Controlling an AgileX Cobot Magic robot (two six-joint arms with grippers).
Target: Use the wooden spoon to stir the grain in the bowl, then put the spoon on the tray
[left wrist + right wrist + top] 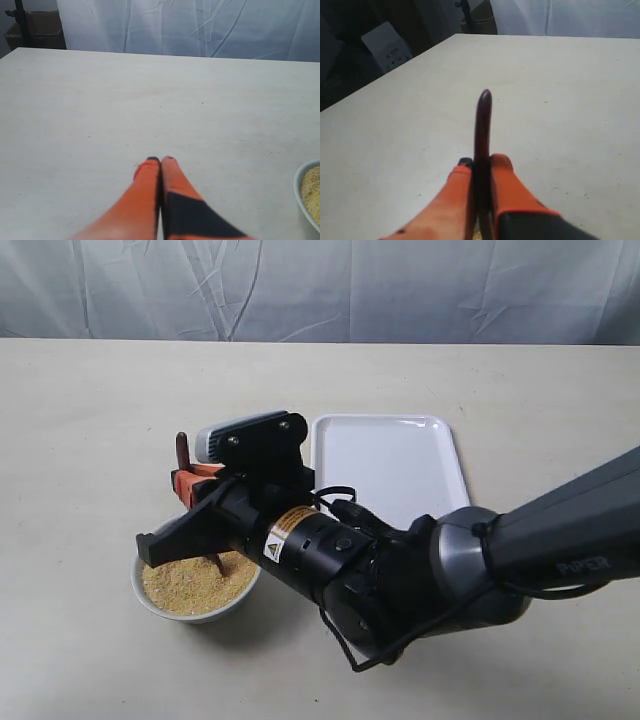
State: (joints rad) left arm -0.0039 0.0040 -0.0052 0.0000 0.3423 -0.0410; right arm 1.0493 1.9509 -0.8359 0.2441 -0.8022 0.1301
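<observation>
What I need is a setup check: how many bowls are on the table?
1. The bowl of grain sits left of the tray and nearer the camera, partly under the arm holding the spoon. That arm could hide another.

Table point(80, 420) w/ cloth point(320, 290) hanging behind its far edge. Bowl point(152, 602) sits near-left of centre, grain point(185, 588) inside it. Tray point(390, 465) lies flat on table, right of bowl & farther back, apart from it. R arm point(450, 565) comes in from near right, crossing in front of tray to above bowl. R gripper point(481, 162) is over bowl w/ spoon point(182, 448) betw. its fingers: spoon upright, low end in grain, handle top sticking up behind gripper. L gripper point(160, 162) is over bare table, bowl well off to its right.
</observation>
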